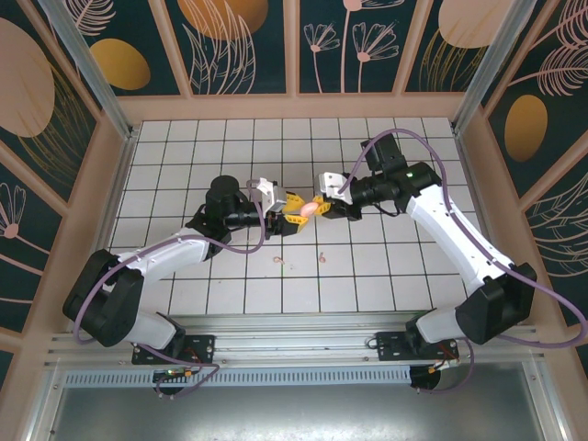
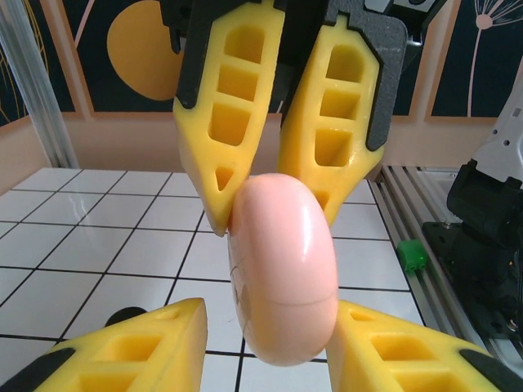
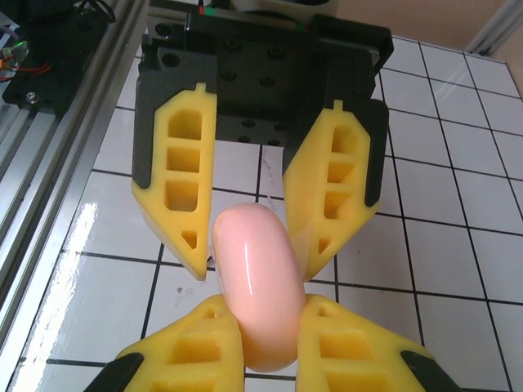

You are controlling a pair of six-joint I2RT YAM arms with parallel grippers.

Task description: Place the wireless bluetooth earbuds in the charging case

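Observation:
A pale pink, closed charging case (image 1: 302,210) hangs above the middle of the tiled table, between both grippers. My right gripper (image 3: 270,327) is shut on it, both yellow fingers pressed to its sides. My left gripper (image 2: 270,327) faces it from the other side and stands open around the case (image 2: 286,269): one finger (image 2: 409,343) touches it, and the other leaves a small gap. Two tiny pale pink earbuds lie on the tiles nearer the arm bases, one (image 1: 279,261) to the left and one (image 1: 322,257) to the right. The black earbuds are out of view.
A wooden rim and metal posts (image 1: 87,64) enclose the white grid table (image 1: 230,147). A dark rounded thing (image 2: 127,314) peeks out behind my left finger. An aluminium rail (image 1: 276,344) runs along the near edge.

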